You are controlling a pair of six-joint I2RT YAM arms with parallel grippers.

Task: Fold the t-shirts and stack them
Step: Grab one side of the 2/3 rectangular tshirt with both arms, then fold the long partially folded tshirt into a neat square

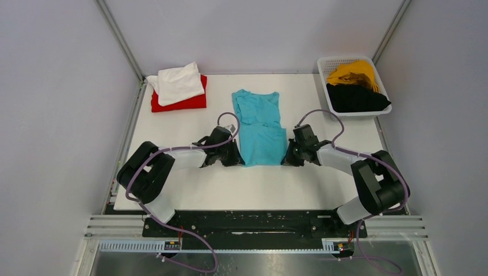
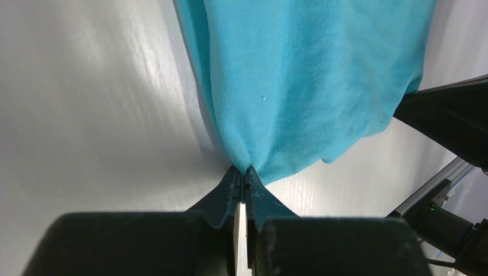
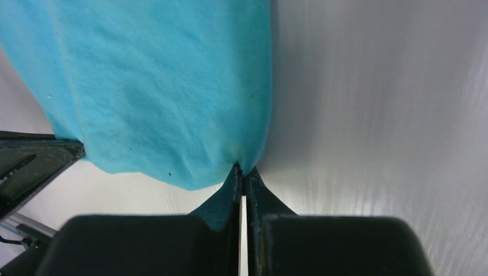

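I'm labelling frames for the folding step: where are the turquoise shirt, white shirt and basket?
turquoise shirt (image 1: 260, 129), top view, middle of the cloth.
white shirt (image 1: 178, 83), top view, centre of its upper face.
basket (image 1: 329, 64), top view, bare far-left corner.

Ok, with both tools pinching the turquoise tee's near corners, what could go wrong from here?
The left tool and right tool each grip only a thin pinch of the turquoise t-shirt at its hem, so a corner may slip out on lifting. If the two arms move unevenly, the fold could land skewed.
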